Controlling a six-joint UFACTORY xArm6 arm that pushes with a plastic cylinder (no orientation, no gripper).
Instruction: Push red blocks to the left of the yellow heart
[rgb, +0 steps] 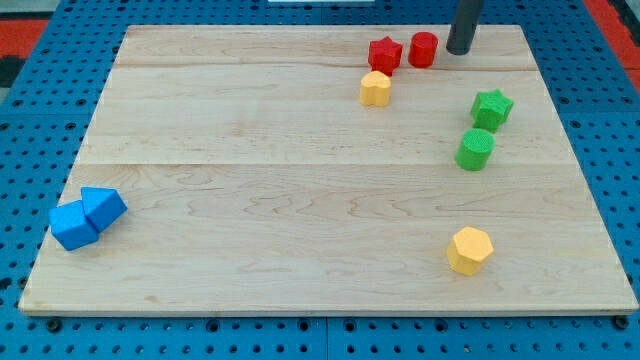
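Rod tip (460, 50), bare and holding nothing, sits near the table's top edge, just right of the red cylinder (423, 49) and red star (385, 54). Both sit above the yellow heart (375, 89); a straight push could slide them past its top instead of beside it, or nudge the heart away

My tip (459, 50) sits just right of the red cylinder (423, 49)

A robotics lab bench: pale wooden desk (300, 220) lying on a blue perforated mounting board (30, 120), small coloured test blocks scattered below and beside my tip (459, 50).
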